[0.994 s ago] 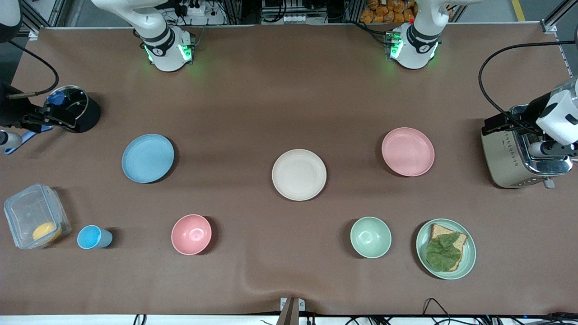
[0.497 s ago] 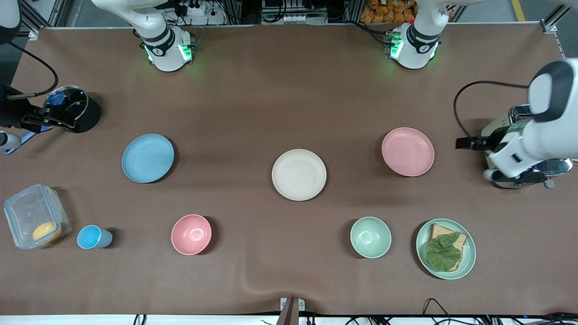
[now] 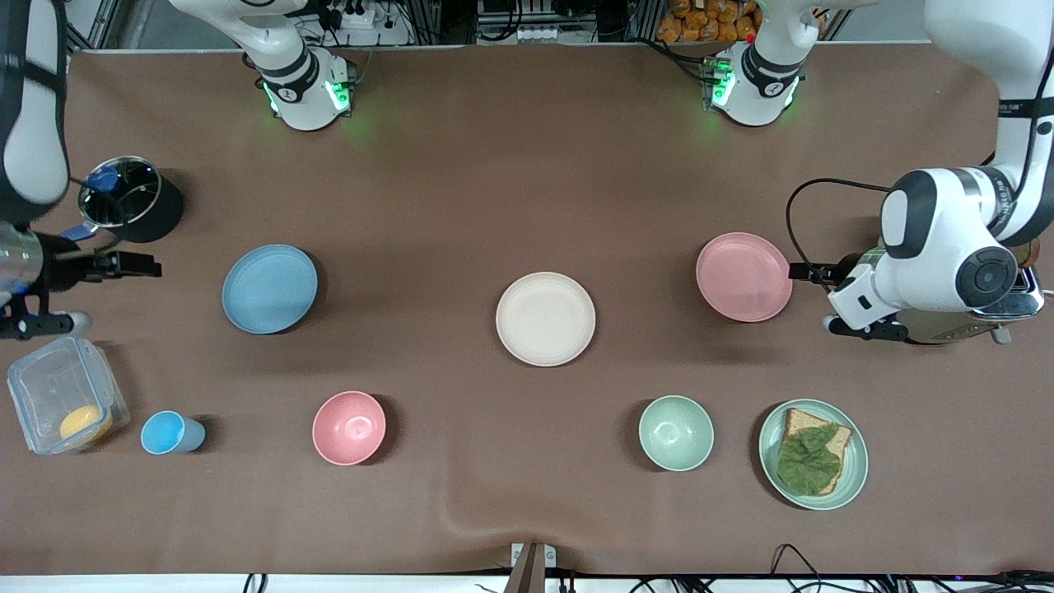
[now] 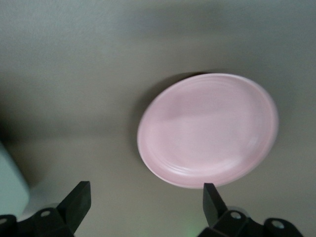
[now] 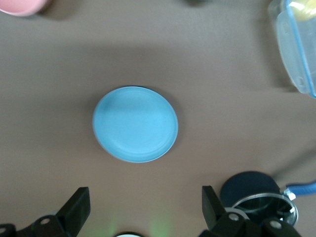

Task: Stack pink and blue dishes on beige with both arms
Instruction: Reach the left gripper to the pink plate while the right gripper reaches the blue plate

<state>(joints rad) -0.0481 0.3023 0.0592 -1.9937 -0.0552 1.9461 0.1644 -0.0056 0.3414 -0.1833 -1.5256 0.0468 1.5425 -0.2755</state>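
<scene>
The beige plate (image 3: 545,318) lies mid-table with nothing on it. The pink plate (image 3: 743,277) lies toward the left arm's end, and the blue plate (image 3: 269,288) toward the right arm's end. My left gripper (image 3: 811,297) hangs open just beside the pink plate's (image 4: 207,129) outer rim and holds nothing; the left wrist view shows it (image 4: 145,192) close to the rim. My right gripper (image 3: 115,292) is open and empty, over the cloth between the black pot and the blue plate (image 5: 135,124). In the right wrist view that gripper (image 5: 144,195) stands well apart from the plate.
The left arm partly hides a metal toaster (image 3: 1014,301). A black pot with a glass lid (image 3: 132,198) and a clear lidded box (image 3: 66,394) sit near the right gripper. Nearer the camera are a blue cup (image 3: 169,432), pink bowl (image 3: 349,427), green bowl (image 3: 676,432) and green plate of toast (image 3: 813,454).
The left gripper has come away from the toaster toward the pink plate. The right gripper has left the pot and swung toward the blue plate. No plate has moved.
</scene>
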